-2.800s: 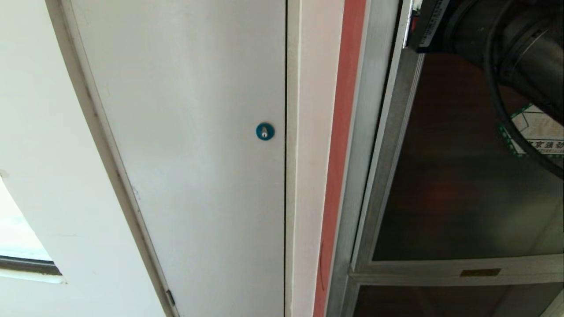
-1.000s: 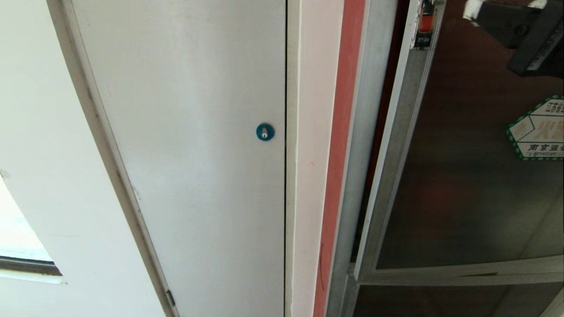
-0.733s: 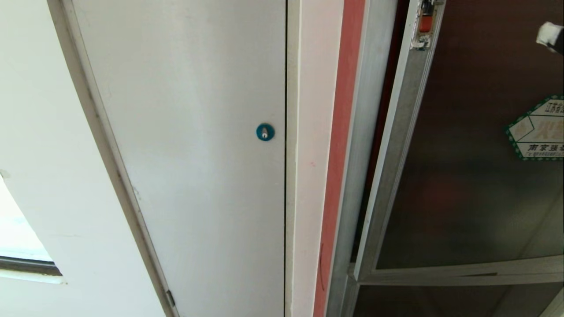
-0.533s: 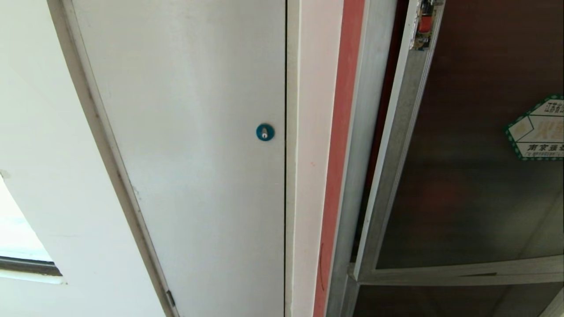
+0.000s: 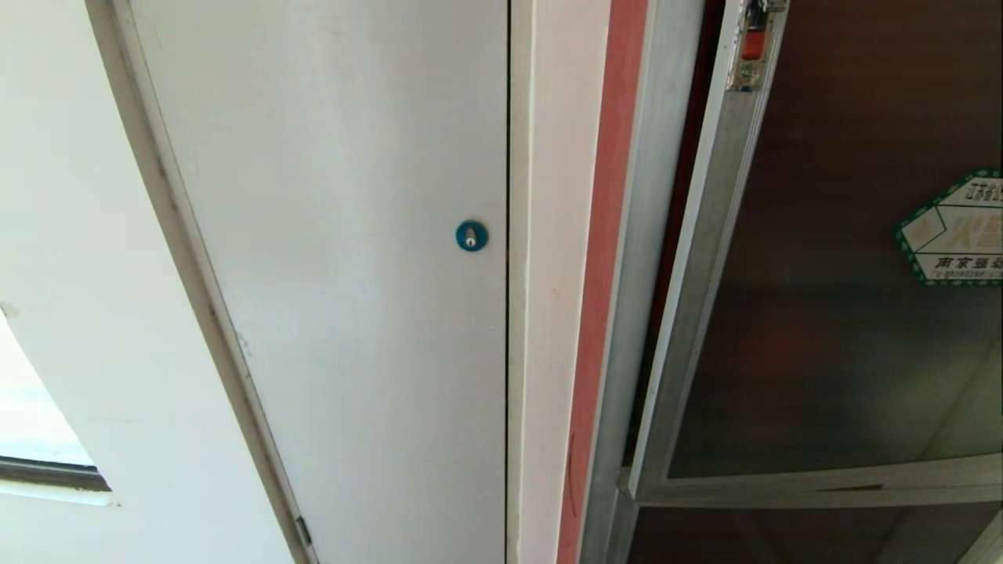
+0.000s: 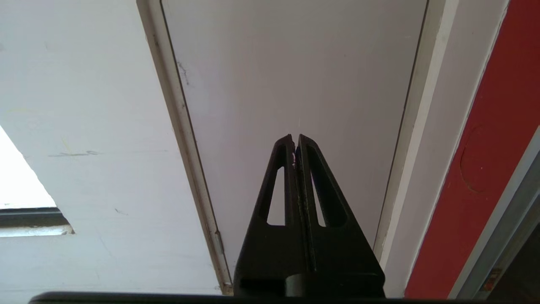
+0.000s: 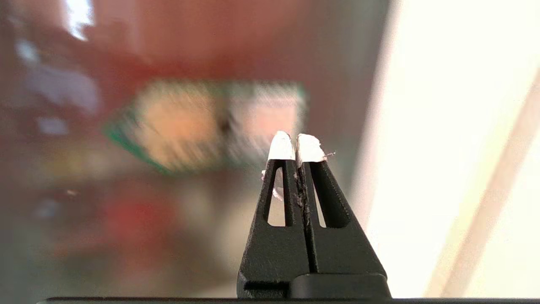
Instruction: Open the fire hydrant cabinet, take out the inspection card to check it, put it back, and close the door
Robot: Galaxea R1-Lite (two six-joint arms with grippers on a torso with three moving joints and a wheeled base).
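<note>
While the door (image 5: 823,313) stands slightly ajar, both grippers are seen clenched and empty.
The right gripper (image 7: 295,145) is pointed at the door's hexagonal sticker (image 7: 211,124); the left gripper (image 6: 295,138) is parked before a grey-white panel (image 6: 295,76).

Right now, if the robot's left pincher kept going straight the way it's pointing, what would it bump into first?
Probably the grey-white panel door. The shut left gripper points straight at its plain face, between the door's two side edges. Nothing shows in between, though how far off the door is can't be told.
</note>
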